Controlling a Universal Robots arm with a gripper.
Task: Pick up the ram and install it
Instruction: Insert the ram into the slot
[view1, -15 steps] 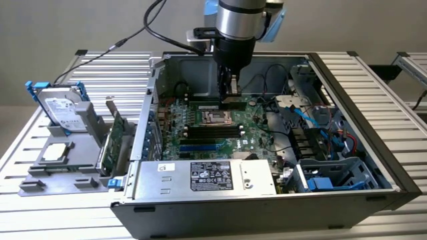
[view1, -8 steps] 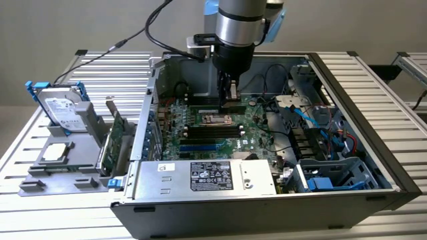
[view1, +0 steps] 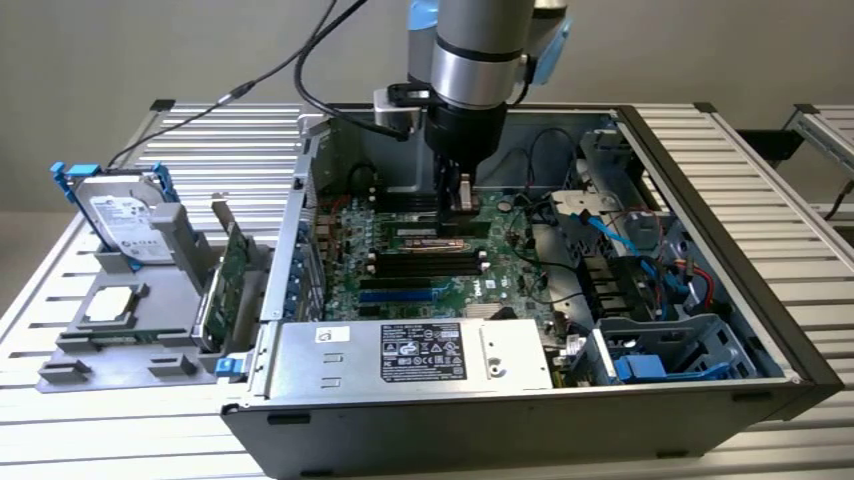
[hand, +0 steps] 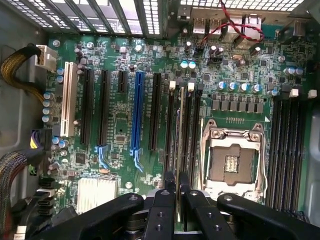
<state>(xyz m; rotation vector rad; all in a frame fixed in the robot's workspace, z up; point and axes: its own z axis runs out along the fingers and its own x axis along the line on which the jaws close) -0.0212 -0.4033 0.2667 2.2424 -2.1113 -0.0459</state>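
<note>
Black robot gripper pinches long, thin green ram stick.
Edge-on, it sits over black motherboard slots.

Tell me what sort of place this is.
Likely a robotics bench for computer assembly: an open computer case lies on a slatted table, a hard drive stands in a holder beside it, and a robot arm's claw holds a memory stick at the motherboard.
</note>
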